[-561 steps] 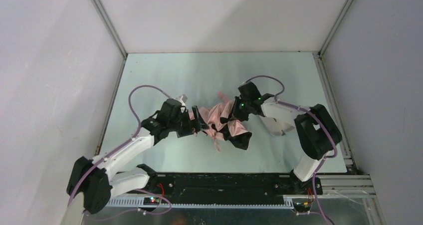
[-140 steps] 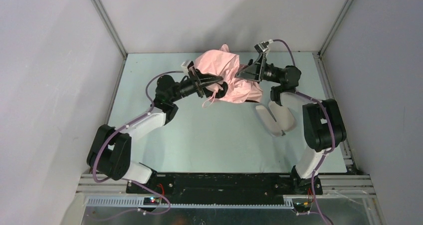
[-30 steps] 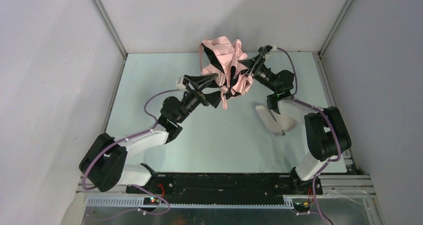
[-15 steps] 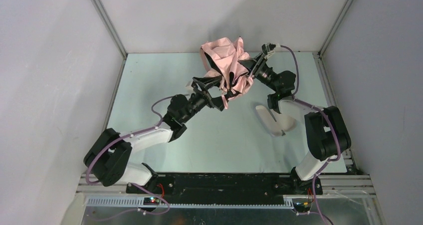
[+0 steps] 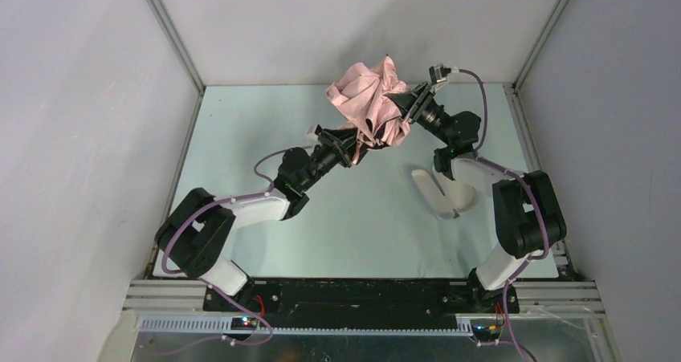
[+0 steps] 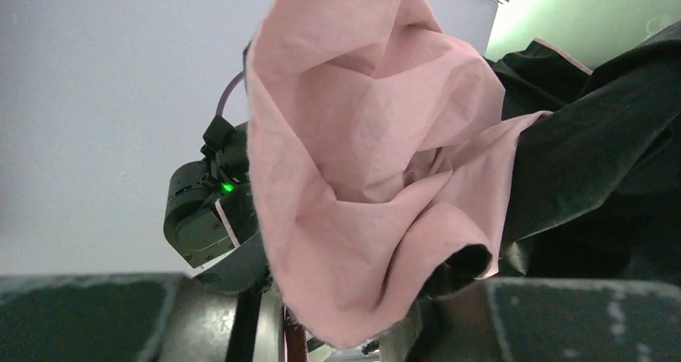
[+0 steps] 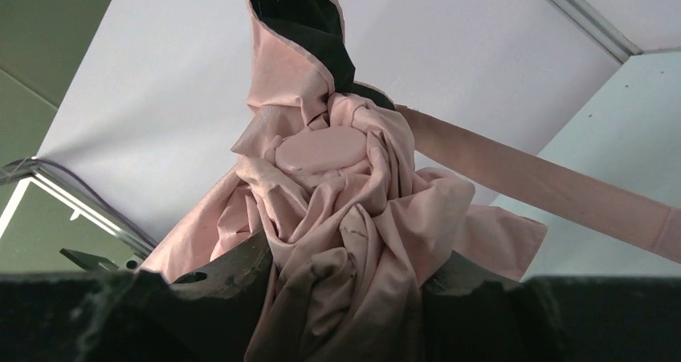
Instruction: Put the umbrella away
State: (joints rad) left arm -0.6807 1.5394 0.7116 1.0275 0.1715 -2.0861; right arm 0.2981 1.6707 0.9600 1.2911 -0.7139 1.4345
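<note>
Nearest us, the pale case [image 5: 440, 192] lies on the table [image 5: 265, 121], touched by neither arm; we take it as the place the bundle must end up. Left of the case and farther back, the left gripper [image 5: 354, 144] reaches upward, its jaws pinched on a low fold of the umbrella [image 5: 368, 101]. The umbrella hangs in the air behind the case, its pink canopy crumpled with black underside showing. Directly behind the case, the right gripper [image 5: 405, 109] clamps a thick bunch of the same fabric. We judge that both holds keep the loose canopy off the table so it can be gathered narrower.
</note>
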